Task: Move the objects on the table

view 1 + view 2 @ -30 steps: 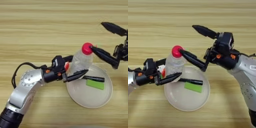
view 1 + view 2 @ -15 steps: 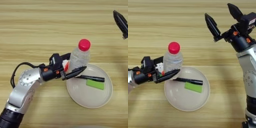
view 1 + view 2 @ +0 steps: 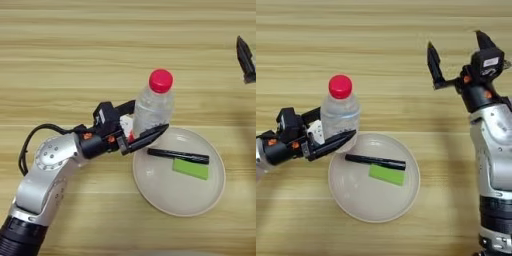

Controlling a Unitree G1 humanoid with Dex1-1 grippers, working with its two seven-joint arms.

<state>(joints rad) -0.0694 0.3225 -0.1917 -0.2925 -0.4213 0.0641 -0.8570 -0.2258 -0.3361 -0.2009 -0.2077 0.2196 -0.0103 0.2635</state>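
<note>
- While its silver arm reaches in from the lower left, the left gripper [image 3: 136, 123] has one black finger on each side of the clear plastic bottle's body; the near finger [image 3: 146, 139] lies against the bottle's front, low down, and the far one shows behind it, so the bottle is grasped.
- Between those fingers, close to the wrist, a small white object with a touch of red [image 3: 127, 126] shows; too much is hidden to say whether it is the puzzle cube.
- The clear plastic bottle [image 3: 152, 111] is held upright above the light-wood table [image 3: 60, 60], red cap [image 3: 160, 80] on top, its base appearing just beside the upper-left rim of the plate.
- To the right of the bottle, a round cream plate [image 3: 175, 192] rests flat on the table, carrying a black marker pen [image 3: 178, 155] laid across it almost level, and a green rectangular block [image 3: 190, 168] just beneath the pen's right end.
- Farther right and well apart from the bottle and plate, the right gripper [image 3: 457, 55] is raised over bare wood, its two black fingers spread wide and pointing away from the robot, with nothing between them.
</note>
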